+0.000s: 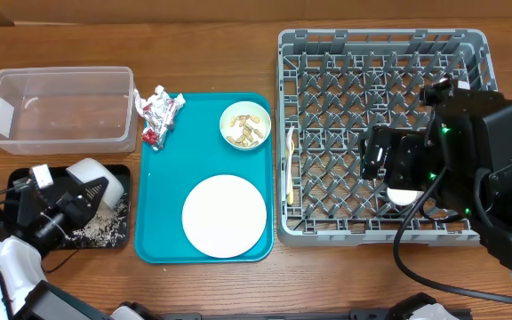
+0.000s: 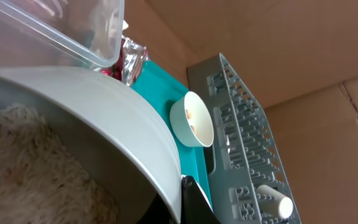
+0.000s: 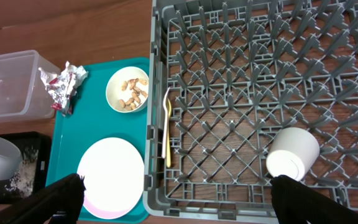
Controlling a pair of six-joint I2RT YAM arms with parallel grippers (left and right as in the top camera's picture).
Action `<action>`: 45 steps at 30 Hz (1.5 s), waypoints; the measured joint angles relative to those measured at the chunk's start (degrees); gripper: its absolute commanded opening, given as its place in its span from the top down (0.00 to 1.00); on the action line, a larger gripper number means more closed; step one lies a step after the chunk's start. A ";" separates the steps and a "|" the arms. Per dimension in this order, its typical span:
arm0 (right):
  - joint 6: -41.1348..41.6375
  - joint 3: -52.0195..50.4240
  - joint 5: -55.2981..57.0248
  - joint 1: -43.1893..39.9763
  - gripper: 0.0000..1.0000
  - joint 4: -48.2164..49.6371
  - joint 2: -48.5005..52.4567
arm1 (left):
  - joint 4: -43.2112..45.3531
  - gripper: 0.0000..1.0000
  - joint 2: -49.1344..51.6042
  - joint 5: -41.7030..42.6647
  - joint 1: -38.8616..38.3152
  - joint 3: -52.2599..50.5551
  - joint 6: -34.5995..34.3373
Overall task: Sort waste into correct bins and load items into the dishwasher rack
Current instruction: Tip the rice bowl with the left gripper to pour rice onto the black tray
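My left gripper (image 1: pixel 71 201) is shut on the rim of a white bowl (image 1: pixel 93 181), tilted over the black tray (image 1: pixel 124 173). Rice (image 2: pixel 23 162) lies inside the bowl and grains (image 1: pixel 105 228) lie scattered on the tray. The clear tub (image 1: pixel 60 107) stands behind it. The foil wrapper (image 1: pixel 160 114) lies at the teal tray's far left corner. A second bowl (image 1: pixel 244 124) holds nut scraps. The yellow utensil (image 1: pixel 291 164) lies at the left edge of the grey rack (image 1: pixel 380 53). My right gripper (image 3: pixel 179 205) is open and empty above the rack, beside the white cup (image 3: pixel 293 154) lying in it.
A teal serving tray (image 1: pixel 163 196) sits between the bins and the rack, with a flat white plate (image 1: pixel 224 216) at its near end. The table is wooden, with a cardboard wall behind it.
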 measured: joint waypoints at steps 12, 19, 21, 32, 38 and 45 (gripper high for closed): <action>0.02 0.00 0.00 0.00 0.00 -0.04 0.00 | -2.86 0.96 0.00 0.42 2.19 -0.02 4.22; 0.00 0.00 -0.02 0.00 0.00 0.17 0.00 | -1.27 0.96 0.00 -0.90 3.21 -0.04 3.56; 0.02 0.00 -0.02 0.00 0.00 0.35 0.00 | -1.03 0.96 0.00 -1.38 3.26 -0.24 4.09; 0.00 0.00 -0.02 -0.02 0.00 0.44 0.00 | 2.58 0.96 0.00 -1.22 3.67 -0.48 0.94; 0.02 0.00 0.00 0.00 0.00 0.39 0.00 | 2.36 0.96 0.00 -0.79 4.04 -0.72 0.63; 0.04 0.00 0.02 -0.02 0.00 0.33 0.00 | 0.94 0.96 0.00 1.27 4.39 -0.76 3.02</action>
